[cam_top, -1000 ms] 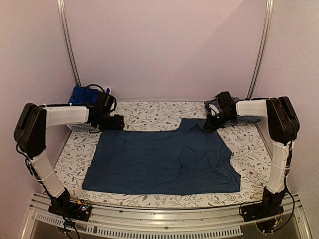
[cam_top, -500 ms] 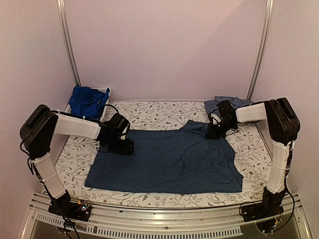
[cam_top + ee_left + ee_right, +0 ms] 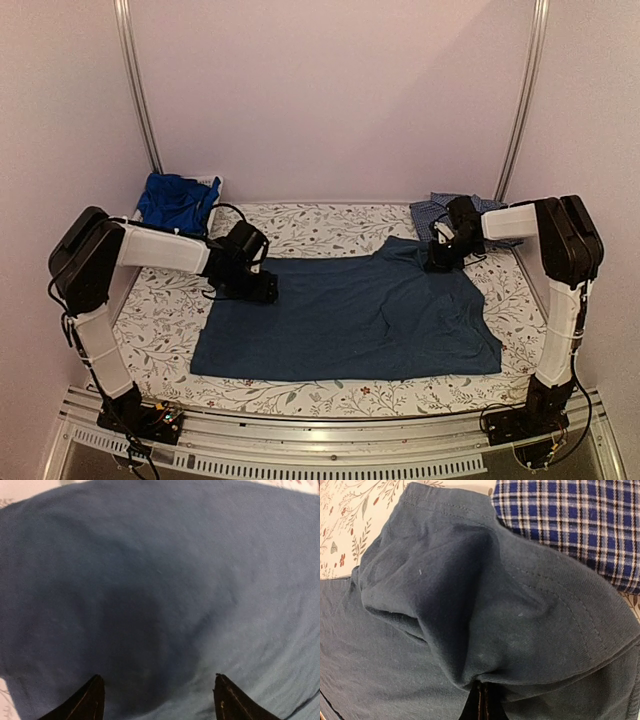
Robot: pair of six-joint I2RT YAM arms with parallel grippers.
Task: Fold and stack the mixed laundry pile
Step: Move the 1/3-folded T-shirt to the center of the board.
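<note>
A dark navy T-shirt [image 3: 350, 320] lies spread over the floral table. My left gripper [image 3: 258, 291] hovers low over its far left part, open, with only navy cloth [image 3: 165, 580] showing between the fingertips [image 3: 95, 700]. At the far right corner my right gripper [image 3: 438, 262] is shut on a bunched fold of the T-shirt [image 3: 485, 595], with stitched hems around it. A blue checked shirt [image 3: 440, 208] [image 3: 570, 525] lies just behind that fold. A bright royal-blue garment [image 3: 178, 203] sits at the back left.
A white mesh basket [image 3: 216, 184] holds the royal-blue garment at the back left corner. Metal rails rise along the back wall [image 3: 140, 100]. Bare floral tablecloth [image 3: 310, 225] shows behind the T-shirt and along its left side.
My left gripper has come forward and right from the basket onto the T-shirt's far left part. The right gripper has dragged its corner rightward, shifting the whole T-shirt to the right.
</note>
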